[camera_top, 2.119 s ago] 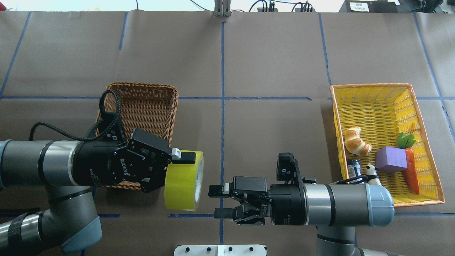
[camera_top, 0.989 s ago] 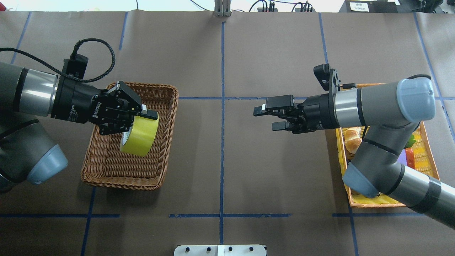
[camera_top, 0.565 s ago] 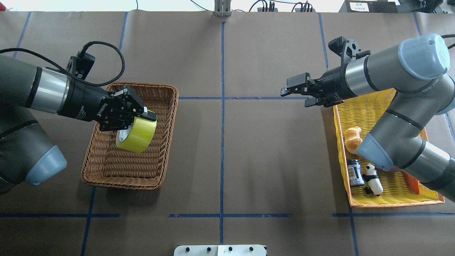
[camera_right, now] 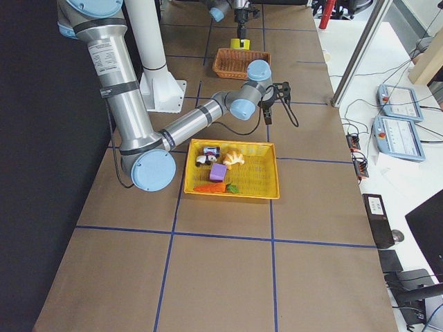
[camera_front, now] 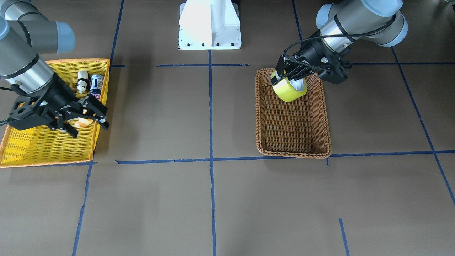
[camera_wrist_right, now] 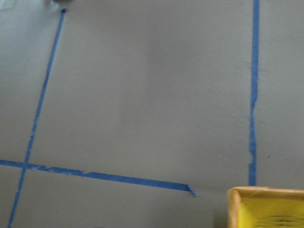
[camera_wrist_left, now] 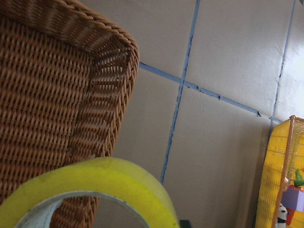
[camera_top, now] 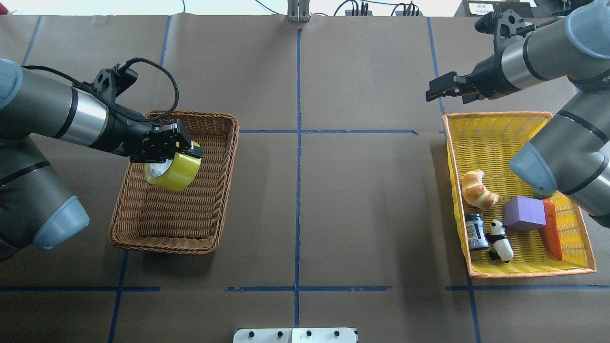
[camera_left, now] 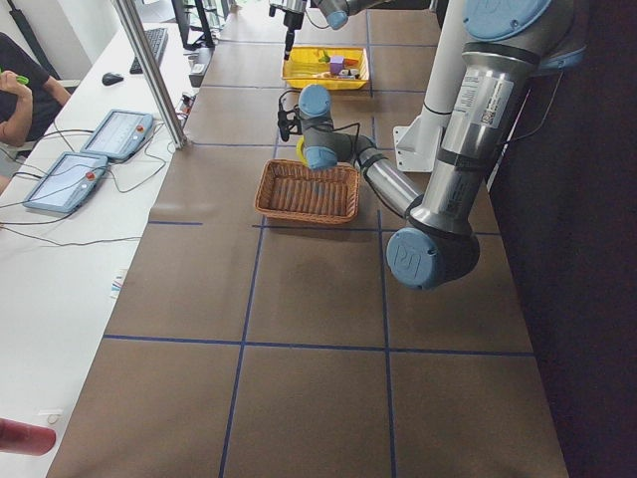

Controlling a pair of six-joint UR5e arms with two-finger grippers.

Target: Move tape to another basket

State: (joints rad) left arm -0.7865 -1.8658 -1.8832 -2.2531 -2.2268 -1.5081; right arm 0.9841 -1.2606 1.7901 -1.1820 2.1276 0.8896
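The yellow-green tape roll (camera_top: 175, 170) is tilted and held over the left, robot-near part of the brown wicker basket (camera_top: 162, 246). My left gripper (camera_top: 177, 156) is shut on the roll's wall, with one finger on the outside and one in the white core. The front view shows the tape (camera_front: 286, 94) held above the basket (camera_front: 293, 154), in the left gripper (camera_front: 285, 76). The roll does not touch the basket floor. The left wrist view shows the roll's rim (camera_wrist_left: 109, 178) and the basket wall (camera_wrist_left: 57, 95). My right gripper (camera_top: 431, 93) is open and empty, at the right.
A yellow, orange-rimmed tray (camera_top: 500, 115) at the right holds a croissant (camera_top: 476, 189), a purple block (camera_top: 524, 213), a carrot (camera_top: 552, 231), a panda figure (camera_top: 499, 233) and a small can (camera_top: 474, 231). The right arm's elbow hangs over the tray. Blue tape lines cross the brown table.
My left gripper carried the tape from the table's middle to over the brown basket and brought it lower. My right arm swung away to the right, over the yellow tray.
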